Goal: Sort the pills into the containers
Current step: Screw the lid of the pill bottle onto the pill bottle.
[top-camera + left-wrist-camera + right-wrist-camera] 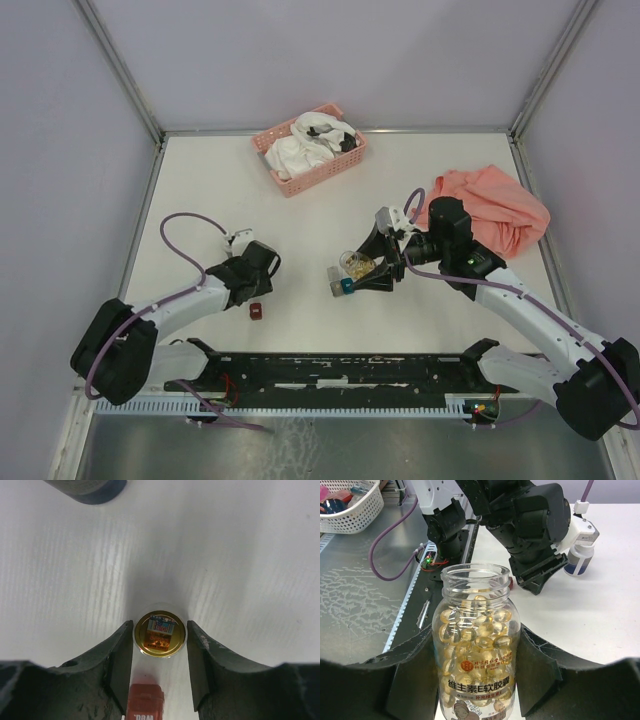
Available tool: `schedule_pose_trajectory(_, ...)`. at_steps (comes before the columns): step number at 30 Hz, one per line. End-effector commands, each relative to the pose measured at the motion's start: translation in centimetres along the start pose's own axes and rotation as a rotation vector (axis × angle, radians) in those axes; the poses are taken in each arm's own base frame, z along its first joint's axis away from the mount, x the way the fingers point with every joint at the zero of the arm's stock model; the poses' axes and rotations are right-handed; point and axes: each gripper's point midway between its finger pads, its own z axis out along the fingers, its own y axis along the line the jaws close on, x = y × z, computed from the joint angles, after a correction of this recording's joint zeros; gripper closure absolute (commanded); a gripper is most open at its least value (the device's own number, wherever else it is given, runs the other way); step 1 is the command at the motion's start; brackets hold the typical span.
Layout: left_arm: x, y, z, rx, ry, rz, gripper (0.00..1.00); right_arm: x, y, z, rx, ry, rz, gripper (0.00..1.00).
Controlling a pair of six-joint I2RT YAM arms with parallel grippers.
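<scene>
The right end effector [476, 647] pinches an uncapped clear jar [476, 575] by its sides, one finger on each side of the label. The pills [481, 630] fill most of the jar as a mass of amber capsules. In the top view the jar hangs tilted over the middle of the bench [300, 220], its mouth towards the far left. A teal box [347, 286] and a grey box [334, 280] sit side by side just below it, at the fingertips. Whether they touch the jar I cannot tell.

The left end effector [160, 626] points down at the bench on the left side. Its fingers [122, 650] press against both sides of a small round cap [160, 636], with no gap showing on either edge. The cap shows a gold rim and a scrap of label. Whether it rests on the bench or is raised off it I cannot tell. A dark red box [257, 311] lies just beside this end effector, on its near side, well apart from the teal and grey ones.

At the far edge stands a pink basket [322, 178] holding white cloth. A pink cloth [490, 205] lies crumpled at the right.
</scene>
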Motion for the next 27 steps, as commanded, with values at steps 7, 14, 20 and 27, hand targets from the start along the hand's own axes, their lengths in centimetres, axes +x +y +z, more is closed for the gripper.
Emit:
schedule_pose_trajectory(7,-4.9,-10.5,-11.7,0.791,-0.133,-0.135,0.71,-1.4,-0.2,-0.5,-0.013,0.023,-0.130,0.91)
schedule_pose_trajectory(14,-8.6,-14.1,-24.8,1.440,-0.318,-0.208,0.73,-0.8,-0.2,-2.5,0.004,0.135,-0.187,0.89)
schedule_pose_trajectory(20,-10.1,-14.2,-31.5,1.746,-0.401,-0.206,0.73,0.5,-2.1,-3.7,0.107,0.258,-0.189,0.89)
schedule_pose_trajectory(27,-11.2,-15.8,-31.9,1.748,-0.418,-0.177,0.73,1.2,-4.2,-4.7,0.215,0.342,-0.186,0.90)
